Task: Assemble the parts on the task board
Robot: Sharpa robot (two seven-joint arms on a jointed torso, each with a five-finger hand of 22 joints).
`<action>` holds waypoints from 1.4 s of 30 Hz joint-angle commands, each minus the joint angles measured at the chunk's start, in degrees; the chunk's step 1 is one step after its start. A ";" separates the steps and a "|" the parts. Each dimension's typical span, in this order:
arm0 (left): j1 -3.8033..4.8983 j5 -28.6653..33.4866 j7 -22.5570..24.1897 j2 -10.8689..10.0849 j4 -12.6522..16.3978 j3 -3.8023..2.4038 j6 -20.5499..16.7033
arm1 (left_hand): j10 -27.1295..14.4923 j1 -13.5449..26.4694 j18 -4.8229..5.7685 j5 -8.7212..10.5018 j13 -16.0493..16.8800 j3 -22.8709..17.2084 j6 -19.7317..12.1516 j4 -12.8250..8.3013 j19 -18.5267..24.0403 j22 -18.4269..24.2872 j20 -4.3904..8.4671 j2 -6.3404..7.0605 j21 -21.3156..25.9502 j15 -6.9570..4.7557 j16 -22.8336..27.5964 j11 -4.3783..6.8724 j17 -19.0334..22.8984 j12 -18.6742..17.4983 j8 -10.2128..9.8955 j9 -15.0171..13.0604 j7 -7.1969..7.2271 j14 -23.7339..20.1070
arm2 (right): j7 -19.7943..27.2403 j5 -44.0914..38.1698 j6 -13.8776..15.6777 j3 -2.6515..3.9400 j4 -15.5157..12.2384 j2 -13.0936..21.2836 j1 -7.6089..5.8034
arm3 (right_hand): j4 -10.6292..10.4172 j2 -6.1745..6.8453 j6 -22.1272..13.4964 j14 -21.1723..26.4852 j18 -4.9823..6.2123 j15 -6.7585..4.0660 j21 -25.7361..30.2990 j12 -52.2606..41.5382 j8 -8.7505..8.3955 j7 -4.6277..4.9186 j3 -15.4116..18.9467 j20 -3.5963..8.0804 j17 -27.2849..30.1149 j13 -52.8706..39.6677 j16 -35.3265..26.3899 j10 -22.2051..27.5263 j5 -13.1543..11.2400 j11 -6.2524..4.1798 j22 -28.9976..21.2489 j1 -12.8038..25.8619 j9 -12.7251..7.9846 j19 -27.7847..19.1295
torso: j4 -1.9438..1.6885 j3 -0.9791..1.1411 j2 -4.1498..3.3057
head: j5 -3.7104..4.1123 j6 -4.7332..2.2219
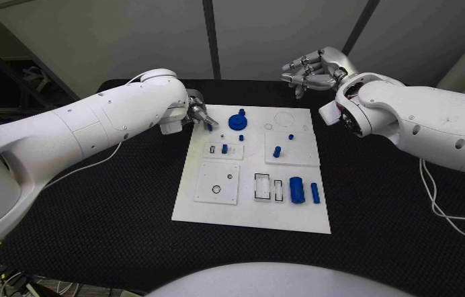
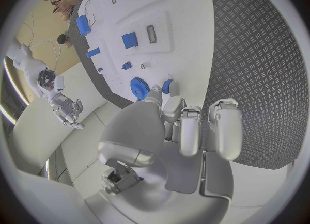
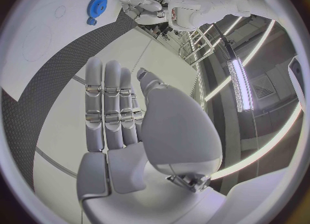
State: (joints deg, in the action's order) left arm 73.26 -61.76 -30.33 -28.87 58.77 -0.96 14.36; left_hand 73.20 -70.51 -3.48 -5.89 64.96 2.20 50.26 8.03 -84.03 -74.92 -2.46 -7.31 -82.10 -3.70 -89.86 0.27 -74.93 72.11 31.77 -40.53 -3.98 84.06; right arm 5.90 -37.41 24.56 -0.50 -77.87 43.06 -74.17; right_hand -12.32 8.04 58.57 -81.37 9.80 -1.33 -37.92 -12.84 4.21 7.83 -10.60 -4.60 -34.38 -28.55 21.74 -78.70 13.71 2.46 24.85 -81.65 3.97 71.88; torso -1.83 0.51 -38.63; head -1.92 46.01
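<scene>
Task board [image 1: 254, 206]: a white plate lying flat in the middle of the black worktop [image 1: 116, 230], carrying several small blue parts. A blue gear [image 1: 237, 121] with a raised hub sits near the board's far left corner; two small blue pegs [image 1: 225, 148] and [image 1: 277, 152] stand on raised white square tiles in the middle band, and a tiny blue stud [image 1: 241, 137] lies between the gear and the left peg. A broad blue cylinder [image 1: 296, 190] and a slim blue bar [image 1: 315, 193] lie side by side near the board's right edge, next to two black-outlined rectangular slots [image 1: 263, 185]. The left hand [image 1: 199, 113] hovers over the board's far left corner, its fingertips pinching a small blue piece [image 2: 167, 85] just beside the gear; the left wrist view shows this piece held at the fingertips. The right hand [image 1: 312, 68] hovers beyond the board's far right corner, above the worktop and apart from every part, holding nothing; the right wrist view shows its fingers [image 3: 106, 105] extended straight and close side by side.
</scene>
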 commanded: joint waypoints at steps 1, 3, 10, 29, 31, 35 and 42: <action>0.07 1.71 0.59 -0.09 0.18 -0.02 -0.92 | -0.23 -1.04 1.17 -0.26 0.00 -1.18 -0.43 -0.55 -1.57 -6.10 -0.04 -0.36 -0.30 0.03 -0.14 0.00 -15.07 0.01 -0.32 0.17 0.25 5.94 | 0.13 0.07 -0.59 0.02 0.03 -0.07 -0.09 | -0.25 -0.18 -0.42 0.26 0.63 -0.02 0.21 0.24 -0.18 0.01 0.10 0.16 -0.05 -0.05 -0.20 0.31 0.19 0.10 -0.01 0.32 -0.01 -0.40 | 0.01 0.01 0.00 | 0.00 -0.04; 0.07 2.01 0.59 -0.20 0.24 -0.02 -1.01 | -0.36 -2.92 1.17 -0.41 -0.06 -3.55 -0.68 -1.98 -1.58 -6.16 0.11 -1.12 -0.31 -0.19 -0.14 0.22 -15.07 -0.11 -0.57 0.39 0.45 5.94 | 0.10 0.07 -0.65 0.02 0.05 -0.06 -0.09 | -0.25 -0.18 -0.42 0.26 0.63 -0.02 0.21 0.24 -0.18 0.01 0.10 0.16 -0.05 -0.05 -0.20 0.31 0.19 0.10 -0.01 0.32 -0.01 -0.40 | 0.00 0.00 -0.01 | -0.02 -0.03; 0.07 2.75 0.58 -0.62 0.49 -0.02 -1.16 | -0.79 -2.16 1.18 -0.60 -0.81 -24.62 -1.63 -8.42 -1.56 -6.38 0.09 2.38 -0.20 0.15 -0.14 0.04 -15.07 -1.22 -0.72 0.68 -0.25 5.94 | -0.03 0.07 -0.98 0.02 0.12 -0.07 -0.09 | -0.25 -0.18 -0.42 0.26 0.63 -0.02 0.21 0.24 -0.18 0.01 0.10 0.16 -0.05 -0.06 -0.20 0.31 0.21 0.10 0.00 0.31 -0.01 -0.40 | 0.00 0.02 0.05 | -0.05 -0.04; 0.02 6.27 1.02 -5.87 8.86 0.02 -5.86 | 0.73 11.01 1.16 -0.73 -0.69 -48.15 -1.77 -13.40 -1.64 -6.73 0.14 8.48 0.03 -0.10 -0.14 0.16 -15.07 -0.60 3.80 -2.36 0.19 5.94 | -0.16 0.07 -1.49 0.00 0.31 0.04 -0.04 | -0.25 -0.18 -0.42 0.25 0.63 -0.03 0.20 0.24 -0.17 0.01 0.09 0.15 -0.07 -0.08 -0.22 0.30 0.26 0.09 0.00 0.28 0.00 -0.41 | -0.15 0.04 0.10 | -0.40 -0.13; -0.13 6.31 1.05 -7.16 11.09 0.06 -6.46 | 0.73 11.10 1.17 -0.74 -0.72 -48.30 -1.76 -13.49 -1.65 -6.74 0.15 8.51 0.03 -0.11 -0.14 0.17 -15.07 -0.62 3.85 -2.39 0.20 5.94 | -0.17 0.07 -1.50 -0.01 0.31 0.08 -0.04 | -0.25 -0.18 -0.42 0.25 0.63 -0.03 0.20 0.24 -0.17 0.01 0.09 0.15 -0.07 -0.08 -0.22 0.30 0.26 0.09 0.00 0.28 0.00 -0.41 | -0.14 0.04 0.09 | -0.42 -0.06; -0.70 5.64 1.13 -9.65 15.28 0.16 -7.80 | 0.86 11.36 1.19 -0.77 -0.70 -48.80 -1.69 -13.86 -1.70 -6.84 0.19 8.72 -0.04 -0.14 -0.14 0.21 -15.07 -0.58 4.02 -2.47 0.23 5.94 | -0.21 0.07 -1.53 -0.02 0.31 0.19 -0.03 | -0.25 -0.18 -0.42 0.25 0.63 -0.03 0.20 0.24 -0.17 0.01 0.09 0.15 -0.07 -0.08 -0.22 0.30 0.26 0.09 0.00 0.28 0.00 -0.41 | -0.10 0.04 0.08 | -0.74 -0.09; -2.01 3.41 1.22 -12.98 21.34 1.19 -9.70 | 1.12 11.56 1.24 -0.80 -0.64 -49.29 -1.51 -14.35 -1.82 -7.07 0.24 9.14 -0.22 -0.18 -0.14 0.28 -15.07 -0.51 4.27 -2.56 0.30 5.94 | -0.25 0.07 -1.53 -0.05 0.29 0.38 -0.02 | -0.25 -0.19 -0.42 0.24 0.63 -0.03 0.19 0.24 -0.16 0.01 0.10 0.15 -0.09 -0.10 -0.23 0.30 0.32 0.09 0.01 0.26 0.00 -0.41 | -0.04 -0.02 0.02 | -1.11 -0.14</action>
State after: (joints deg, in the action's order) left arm 71.35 -56.89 -29.76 -41.55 79.26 0.18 7.01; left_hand 73.85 -59.47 -3.37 -6.42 64.26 -39.15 48.54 1.35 -84.03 -74.91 -2.47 1.74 -82.10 -3.67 -89.86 0.52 -74.92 71.34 35.79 -43.00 -3.87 84.06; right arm 5.53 -37.41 23.46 -0.56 -77.53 43.41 -74.11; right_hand -12.30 8.05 58.57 -81.38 9.79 -1.33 -37.92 -12.84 4.21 7.84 -10.60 -4.60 -34.37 -28.58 21.76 -78.71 13.71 2.46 24.85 -81.65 3.97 71.88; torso -1.94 0.52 -38.55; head -2.93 45.90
